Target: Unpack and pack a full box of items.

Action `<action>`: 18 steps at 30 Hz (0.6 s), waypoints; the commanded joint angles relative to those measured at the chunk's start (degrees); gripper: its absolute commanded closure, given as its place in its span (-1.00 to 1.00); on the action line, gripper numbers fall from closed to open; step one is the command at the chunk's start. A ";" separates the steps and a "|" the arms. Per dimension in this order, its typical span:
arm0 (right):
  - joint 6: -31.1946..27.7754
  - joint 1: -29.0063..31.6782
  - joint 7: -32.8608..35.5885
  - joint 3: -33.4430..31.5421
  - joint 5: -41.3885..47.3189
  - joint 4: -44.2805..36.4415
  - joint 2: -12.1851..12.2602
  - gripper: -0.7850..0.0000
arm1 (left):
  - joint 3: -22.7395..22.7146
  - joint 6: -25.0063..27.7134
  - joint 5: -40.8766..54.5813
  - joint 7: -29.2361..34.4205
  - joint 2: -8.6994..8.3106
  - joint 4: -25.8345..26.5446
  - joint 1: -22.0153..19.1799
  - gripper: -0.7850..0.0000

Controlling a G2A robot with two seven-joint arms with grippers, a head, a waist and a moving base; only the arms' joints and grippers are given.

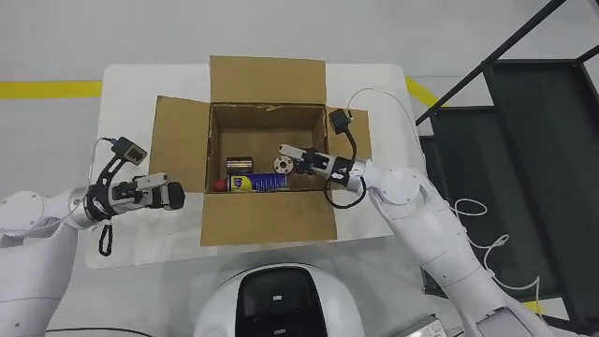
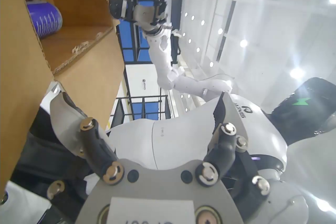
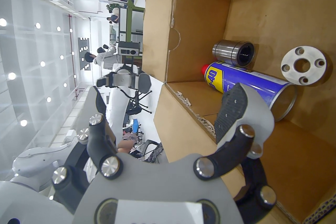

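Step, as judged: unpacking. Right pincer (image 3: 165, 93): spread, empty, over open box (image 1: 267, 229). Spray can (image 3: 249, 82): just ahead of one fingertip; metal sleeve (image 3: 233, 53) and flanged disc (image 3: 303, 65) beyond. Left pincer (image 2: 141, 104): spread, empty, beside the box. Next move calls for: lower, straddle can, close.

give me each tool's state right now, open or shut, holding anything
Left tool: open, holding nothing.
Right tool: open, holding nothing, by the blue spray can.

White counter (image 1: 131, 103) lies under left tool (image 1: 178, 195) and right tool (image 1: 285, 161). Yellow floor line (image 1: 47, 88) runs beyond left tool, off counter. Dark metal stairs (image 1: 524, 150) stand on grey floor (image 1: 281, 9), well past right tool.
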State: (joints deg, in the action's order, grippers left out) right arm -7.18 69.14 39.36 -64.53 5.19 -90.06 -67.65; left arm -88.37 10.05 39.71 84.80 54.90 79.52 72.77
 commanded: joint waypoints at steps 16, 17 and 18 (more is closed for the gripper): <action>11.86 -8.60 -5.63 9.79 -16.25 -1.11 -2.11 -1.00 | -2.23 2.99 2.50 -12.14 0.25 -10.45 -7.82 -1.00; 12.42 -9.08 -5.51 10.28 -16.92 -0.90 -2.24 -1.00 | -2.07 3.26 2.47 -11.87 0.27 -11.30 -8.30 -1.00; 12.96 -9.58 -5.27 10.73 -17.51 -0.55 -2.36 -1.00 | -1.94 3.88 2.44 -11.37 0.28 -11.94 -8.67 -1.00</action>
State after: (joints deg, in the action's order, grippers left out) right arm 5.42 59.91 33.93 -54.09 -11.94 -90.84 -69.94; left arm -90.39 13.51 42.12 73.06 55.18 68.13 64.36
